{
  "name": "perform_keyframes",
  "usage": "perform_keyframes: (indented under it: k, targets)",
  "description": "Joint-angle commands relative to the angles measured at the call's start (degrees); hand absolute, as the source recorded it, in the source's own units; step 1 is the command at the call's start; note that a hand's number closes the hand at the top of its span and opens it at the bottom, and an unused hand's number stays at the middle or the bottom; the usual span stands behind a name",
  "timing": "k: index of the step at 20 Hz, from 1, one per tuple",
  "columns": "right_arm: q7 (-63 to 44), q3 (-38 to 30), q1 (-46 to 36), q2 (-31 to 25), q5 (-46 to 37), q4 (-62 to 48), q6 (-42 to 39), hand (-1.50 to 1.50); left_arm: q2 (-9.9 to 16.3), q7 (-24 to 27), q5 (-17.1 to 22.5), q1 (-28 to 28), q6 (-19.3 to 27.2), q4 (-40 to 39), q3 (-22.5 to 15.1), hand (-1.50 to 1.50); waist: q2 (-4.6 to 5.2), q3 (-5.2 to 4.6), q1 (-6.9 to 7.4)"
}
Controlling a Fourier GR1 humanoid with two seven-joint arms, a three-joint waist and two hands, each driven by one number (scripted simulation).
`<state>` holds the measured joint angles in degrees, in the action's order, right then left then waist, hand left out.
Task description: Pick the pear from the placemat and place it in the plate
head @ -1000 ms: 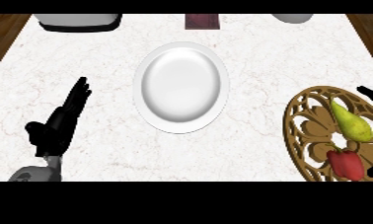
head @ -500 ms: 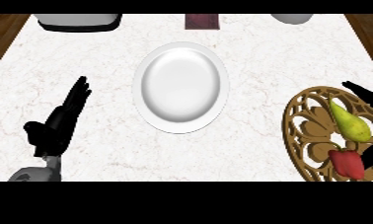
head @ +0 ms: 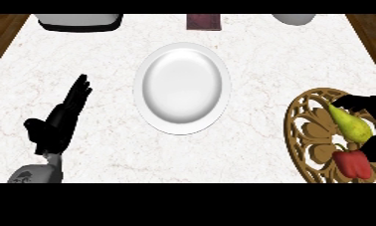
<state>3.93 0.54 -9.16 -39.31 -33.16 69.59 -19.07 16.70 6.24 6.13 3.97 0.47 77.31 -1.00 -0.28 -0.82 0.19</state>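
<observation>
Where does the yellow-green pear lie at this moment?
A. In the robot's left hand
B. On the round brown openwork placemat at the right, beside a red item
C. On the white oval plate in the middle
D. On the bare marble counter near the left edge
B: the yellow-green pear lies on the round brown openwork placemat, just above a red item; the white plate holds nothing.

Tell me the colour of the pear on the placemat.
Yellow-green, seen in the head view: the pear lies on the brown openwork placemat.
</observation>
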Motion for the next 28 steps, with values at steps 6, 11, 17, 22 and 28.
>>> perform_keyframes:
  k: [6,11,17,22,28]
  targets:
    - [9.28,0.86,-1.96,5.14,-5.00,-9.00,5.80,1.50,-0.53,-0.13,-0.53,1.06,-1.38,-0.99,1.63,0.00,0.36,0.84,-0.02]
    - [1.06,-1.24,3.96,8.71,-6.25,2.88,13.20,1.50,-0.85,0.44,-1.02,-1.84,-0.87,0.42,1.58,0.00,-0.09,0.77,-1.14]
    - [-18.17,-5.19,13.63,16.69,-9.58,9.80,22.27,1.50,0.49,1.71,-0.32,-4.79,0.64,-0.83,4.71,0.00,-2.05,0.25,-7.37]
    - [-26.66,-0.20,18.33,23.93,-15.02,25.64,26.89,1.50,0.19,2.17,-0.16,-5.30,0.51,-0.96,4.77,0.00,-1.90,0.09,-6.60]
    - [-37.50,7.98,24.89,27.31,-27.93,46.71,27.72,1.50,0.63,0.22,-0.34,-4.17,0.16,0.68,4.10,0.00,-1.63,0.19,-5.69]
